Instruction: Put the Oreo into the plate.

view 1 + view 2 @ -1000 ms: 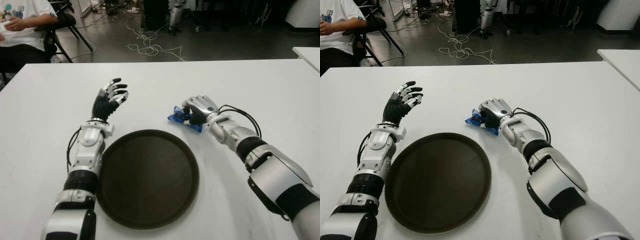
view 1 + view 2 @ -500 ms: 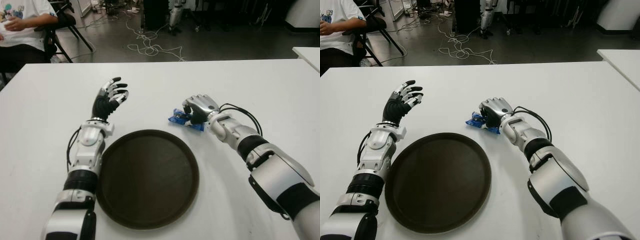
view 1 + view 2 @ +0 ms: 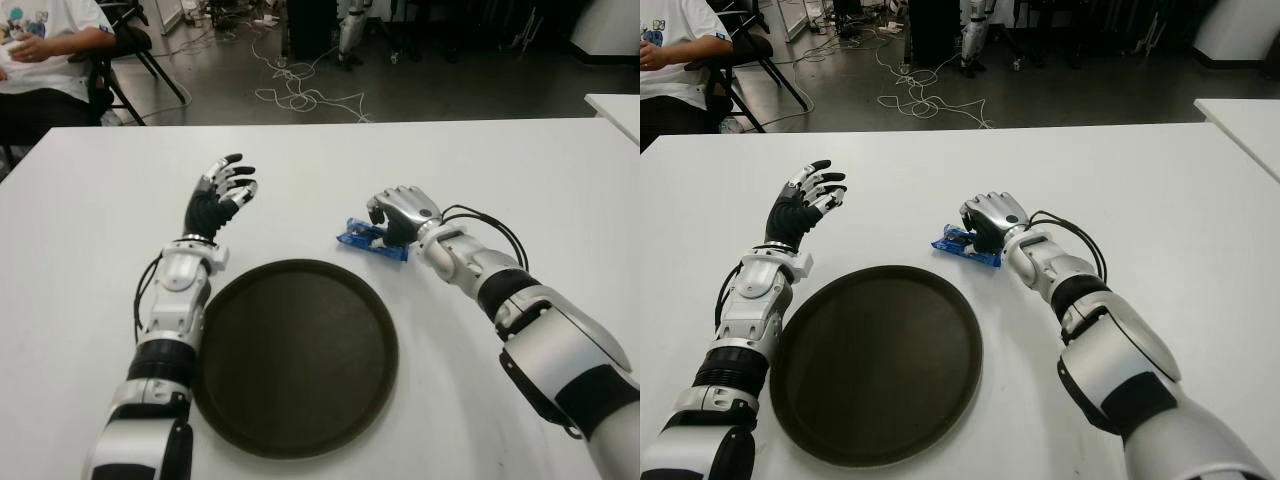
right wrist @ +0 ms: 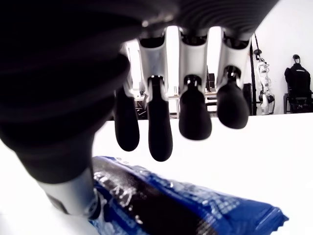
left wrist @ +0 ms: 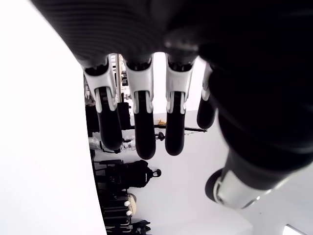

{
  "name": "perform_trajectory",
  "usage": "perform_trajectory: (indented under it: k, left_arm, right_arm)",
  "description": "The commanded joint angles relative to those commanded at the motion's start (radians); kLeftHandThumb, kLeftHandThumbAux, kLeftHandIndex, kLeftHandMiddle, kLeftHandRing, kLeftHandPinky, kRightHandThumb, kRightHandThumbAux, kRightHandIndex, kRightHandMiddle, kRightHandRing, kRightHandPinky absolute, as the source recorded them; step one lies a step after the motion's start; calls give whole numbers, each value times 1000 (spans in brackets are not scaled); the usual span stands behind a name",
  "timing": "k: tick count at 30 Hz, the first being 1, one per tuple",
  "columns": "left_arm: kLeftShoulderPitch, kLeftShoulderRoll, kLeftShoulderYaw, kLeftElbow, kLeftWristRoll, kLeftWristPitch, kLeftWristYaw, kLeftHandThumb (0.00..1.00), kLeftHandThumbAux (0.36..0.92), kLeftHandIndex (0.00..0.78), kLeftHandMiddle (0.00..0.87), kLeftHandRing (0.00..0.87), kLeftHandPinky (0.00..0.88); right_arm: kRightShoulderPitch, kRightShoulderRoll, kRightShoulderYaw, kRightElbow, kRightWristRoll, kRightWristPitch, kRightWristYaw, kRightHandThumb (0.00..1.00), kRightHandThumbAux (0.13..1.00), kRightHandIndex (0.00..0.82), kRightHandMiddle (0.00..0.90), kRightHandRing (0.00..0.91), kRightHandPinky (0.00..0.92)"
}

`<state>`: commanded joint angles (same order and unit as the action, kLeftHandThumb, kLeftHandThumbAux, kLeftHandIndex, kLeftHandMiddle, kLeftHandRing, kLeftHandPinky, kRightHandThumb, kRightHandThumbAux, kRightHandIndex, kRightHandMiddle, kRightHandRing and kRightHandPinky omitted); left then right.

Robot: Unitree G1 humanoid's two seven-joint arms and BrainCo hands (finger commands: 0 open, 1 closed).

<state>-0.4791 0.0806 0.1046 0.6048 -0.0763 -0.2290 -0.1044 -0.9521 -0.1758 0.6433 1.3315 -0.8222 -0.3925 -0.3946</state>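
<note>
Right hand (image 3: 402,213): bent over the cookie pack (image 3: 372,241), fingers loose, not gripping.
Cookie pack: on the table (image 3: 520,170), beside the plate (image 3: 295,355).
Left hand (image 3: 218,193): raised, fingers spread, empty.

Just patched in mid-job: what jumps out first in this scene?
The big dark round plate sits bare on the white table between the arms. Just beyond its far right rim, the right hand hangs over the blue Oreo pack, fingers curled above it without gripping. The left hand is raised, fingers spread, holding nothing.

Bare table (image 3: 300,190) around plate (image 3: 295,355)
</note>
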Motion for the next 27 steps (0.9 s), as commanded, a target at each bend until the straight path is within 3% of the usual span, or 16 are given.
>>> perform_trajectory:
  k: [23, 27]
  left_arm:
    - [5, 5, -3, -6, 10, 6, 12, 255, 762, 194, 291, 275, 289]
    - [4, 6, -2, -1, 7, 4, 8, 248, 759, 192, 290, 275, 285]
  right_arm:
    - [5, -5, 15, -6, 3, -15, -28, 161, 809, 575, 731, 736, 726]
    - [21, -8, 15, 8, 2, -2, -41, 132, 759, 505, 582, 597, 579]
